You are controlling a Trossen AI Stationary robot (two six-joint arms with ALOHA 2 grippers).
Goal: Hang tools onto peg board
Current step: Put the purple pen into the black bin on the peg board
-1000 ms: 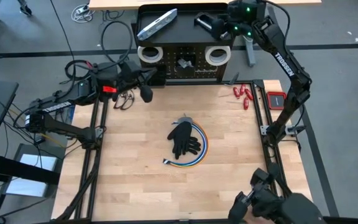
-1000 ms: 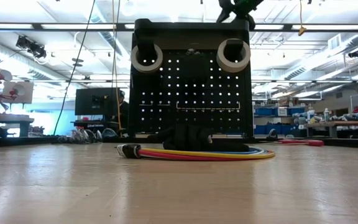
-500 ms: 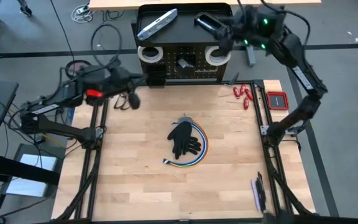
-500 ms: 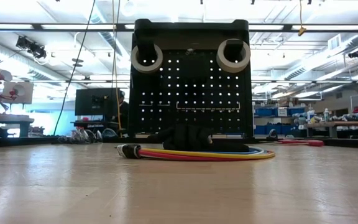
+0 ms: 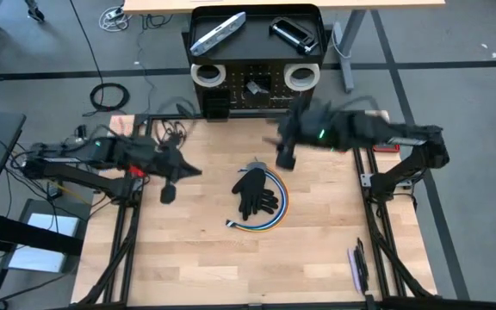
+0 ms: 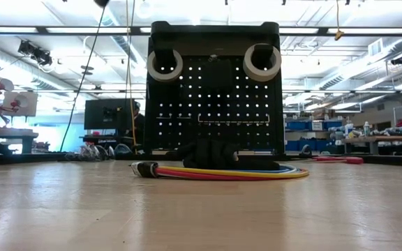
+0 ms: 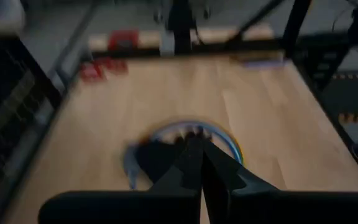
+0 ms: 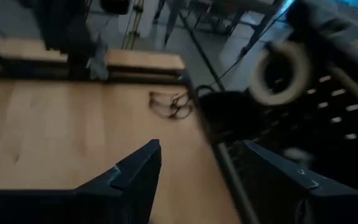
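Peg board (image 5: 257, 86) stands at twelve o'clock, tape rolls (image 5: 207, 76) hung. Right gripper (image 5: 286, 159) spread, empty; left gripper (image 5: 169, 191) clenched, empty. Both flank central glove (image 5: 252, 191), likely next.

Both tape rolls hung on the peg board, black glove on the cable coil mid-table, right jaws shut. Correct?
One thing is off: the right gripper has its jaws open, as the right wrist view shows. The rest holds: both tape rolls hang on the peg board, and the black glove lies on the cable coil mid-table.
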